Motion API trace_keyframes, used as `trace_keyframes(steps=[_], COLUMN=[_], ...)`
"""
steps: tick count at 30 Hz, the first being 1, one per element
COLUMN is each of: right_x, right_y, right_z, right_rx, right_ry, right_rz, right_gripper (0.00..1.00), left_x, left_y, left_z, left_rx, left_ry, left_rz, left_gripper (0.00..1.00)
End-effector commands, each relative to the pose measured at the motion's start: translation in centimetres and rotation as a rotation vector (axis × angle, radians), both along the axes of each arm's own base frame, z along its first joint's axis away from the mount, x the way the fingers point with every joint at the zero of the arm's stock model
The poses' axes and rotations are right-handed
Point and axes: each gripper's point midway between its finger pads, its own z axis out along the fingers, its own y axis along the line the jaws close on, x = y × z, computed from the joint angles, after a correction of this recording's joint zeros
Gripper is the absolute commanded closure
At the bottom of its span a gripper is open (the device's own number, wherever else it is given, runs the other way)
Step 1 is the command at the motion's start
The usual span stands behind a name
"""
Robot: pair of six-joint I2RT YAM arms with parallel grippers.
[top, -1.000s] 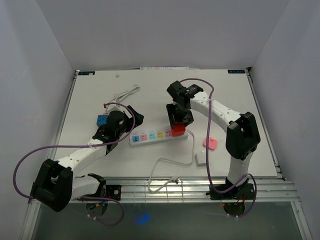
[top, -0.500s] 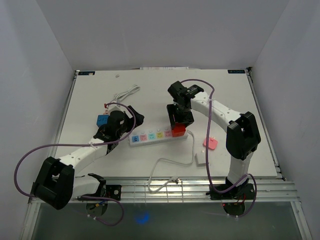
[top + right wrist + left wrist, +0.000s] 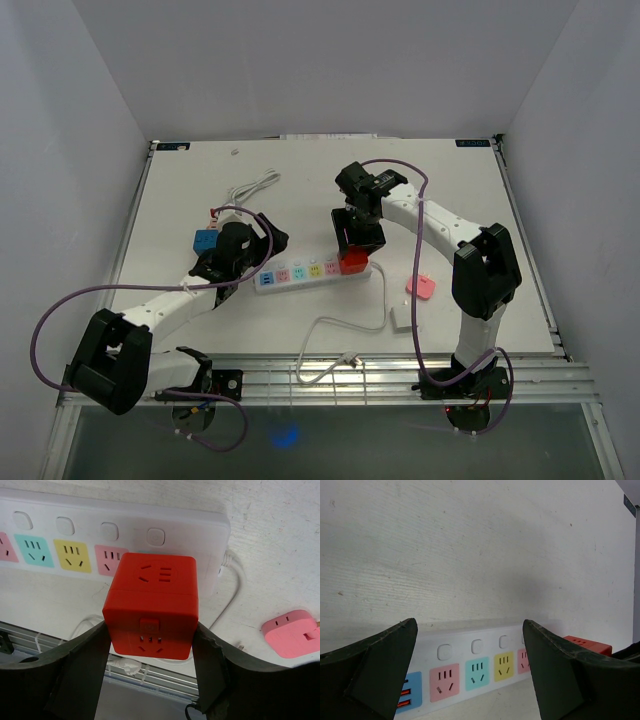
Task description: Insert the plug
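Note:
A white power strip with coloured sockets lies at the table's middle. A red cube plug sits on its right end. My right gripper is shut on the red cube; in the right wrist view the two fingers press the sides of the cube, which stands over the end socket of the strip. My left gripper is open and empty at the strip's left end. In the left wrist view its fingers straddle the strip without touching it.
A blue cube lies left of my left gripper. A pink plug and a white adapter lie right of the strip. The strip's white cable loops toward the front edge. Another white cable lies behind.
The power strip and the red cube on it have shifted slightly left. My right gripper moved with the cube. My left arm has barely moved.

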Motion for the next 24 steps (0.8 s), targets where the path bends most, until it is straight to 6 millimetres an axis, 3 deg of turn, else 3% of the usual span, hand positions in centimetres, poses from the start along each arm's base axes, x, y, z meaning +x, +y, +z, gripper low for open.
trace_keyframes(steps=[1, 16, 24], right_x=[-0.3, 0.1, -0.4], right_y=[0.7, 0.6, 1.2], right_z=[0.7, 3.0, 2.9], right_rx=[0.047, 0.056, 0.078], right_ry=[-0.005, -0.044, -0.035], right_rz=[0.003, -0.017, -0.007], right_gripper=[0.75, 0.76, 0.78], left_x=[0.1, -0.6, -0.7], left_y=[0.1, -0.5, -0.9], left_z=[0.2, -2.8, -4.3], left_rx=[0.006, -0.042, -0.041], left_ry=[-0.019, 0.069, 0.113], left_rz=[0.003, 0.009, -0.007], left_gripper=[0.03, 0.06, 0.07])
